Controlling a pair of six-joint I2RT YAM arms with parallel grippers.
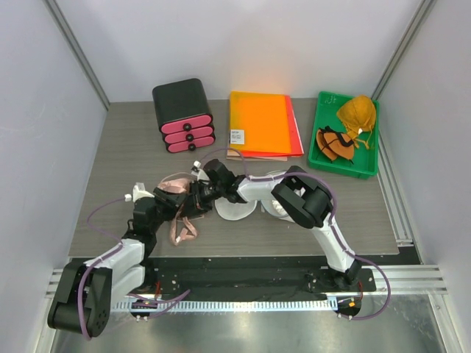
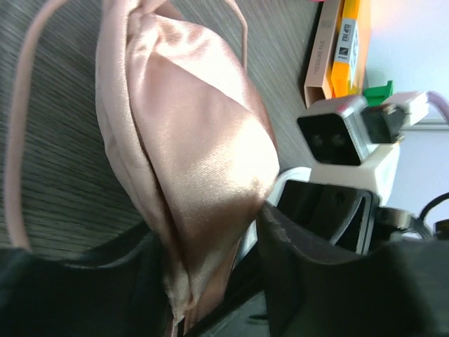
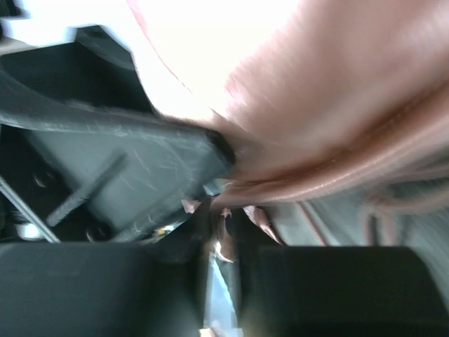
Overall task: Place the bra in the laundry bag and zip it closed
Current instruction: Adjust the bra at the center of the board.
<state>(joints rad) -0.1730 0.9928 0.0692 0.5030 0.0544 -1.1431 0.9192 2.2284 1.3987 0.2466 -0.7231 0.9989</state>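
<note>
Bright even light; right wrist view blurred, glare on bra (image 3: pixel 295 84).

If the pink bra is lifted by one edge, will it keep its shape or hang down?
Likely floppy: the bra folds along a crease and its thin strap curls loose. The glossy satin surface suggests it may slip when gripped. The fabric looks thin, so it is probably light.

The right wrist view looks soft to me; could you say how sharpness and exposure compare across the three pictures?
Right wrist: motion-blurred and very close, the shiny pink satin bra blown out white at top. Left wrist: fabric sharp, bright sheen on the cup, background washed out. Top external: sharp and evenly lit, though the orange plastic folder glows overexposed.
</note>
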